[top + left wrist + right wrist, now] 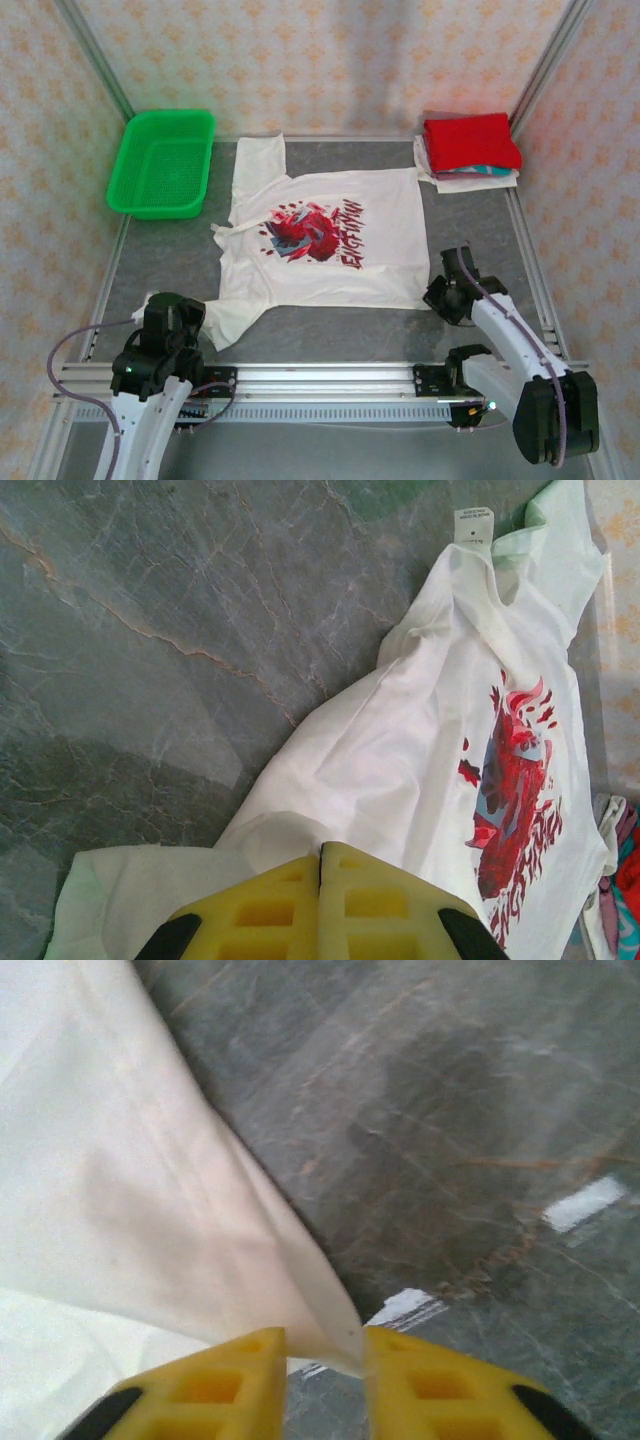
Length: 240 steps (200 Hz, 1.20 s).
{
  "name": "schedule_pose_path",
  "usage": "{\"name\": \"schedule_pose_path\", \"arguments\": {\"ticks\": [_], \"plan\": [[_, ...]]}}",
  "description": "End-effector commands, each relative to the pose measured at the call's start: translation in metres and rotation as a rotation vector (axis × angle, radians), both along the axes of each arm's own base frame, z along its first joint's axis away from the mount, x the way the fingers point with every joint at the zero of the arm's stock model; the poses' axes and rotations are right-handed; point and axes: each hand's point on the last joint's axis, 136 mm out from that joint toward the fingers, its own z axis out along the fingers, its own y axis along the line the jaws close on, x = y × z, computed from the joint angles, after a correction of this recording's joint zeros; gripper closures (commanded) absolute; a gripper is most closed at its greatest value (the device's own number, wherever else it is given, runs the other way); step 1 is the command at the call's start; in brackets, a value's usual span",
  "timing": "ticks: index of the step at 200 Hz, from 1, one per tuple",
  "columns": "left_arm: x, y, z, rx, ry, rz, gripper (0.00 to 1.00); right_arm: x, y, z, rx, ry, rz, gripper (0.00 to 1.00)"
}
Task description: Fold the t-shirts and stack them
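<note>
Between the pressed-together tips of the left gripper (pixel 320 852) there's a pinch of the cream-white t-shirt (pixel 430 740), which spreads flat ahead of it. The right gripper (pixel 325 1348) is slightly apart around the hem corner. The folded t-shirts (pixel 470 145) sit well beyond it, and the green basket (pixel 125 170) is beyond the left one.

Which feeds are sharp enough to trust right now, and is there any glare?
Top view: evenly lit and sharp, the print on the shirt is clear. Left wrist: shirt crisp, with a pale sheen on the table. Right wrist: soft throughout, shirt washed out, its edge fuzzy, bright reflections on the table.
</note>
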Motion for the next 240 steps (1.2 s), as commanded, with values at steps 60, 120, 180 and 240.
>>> {"name": "schedule_pose_path", "arguments": {"ticks": [60, 120, 180, 240], "plan": [[-0.019, 0.008, -0.021, 0.025, 0.100, 0.035, 1.00, 0.004, 0.007, -0.017, -0.010, 0.073, 0.063, 0.44], [-0.016, 0.011, -0.005, 0.034, 0.040, 0.041, 1.00, 0.016, 0.009, -0.014, -0.001, 0.019, 0.047, 0.91], [-0.032, 0.018, 0.043, 0.057, -0.044, 0.060, 1.00, 0.015, 0.003, 0.023, 0.055, -0.066, -0.023, 1.00], [-0.048, 0.012, 0.044, 0.001, -0.043, 0.048, 1.00, 0.008, 0.010, 0.012, 0.098, -0.034, -0.010, 1.00]]}}
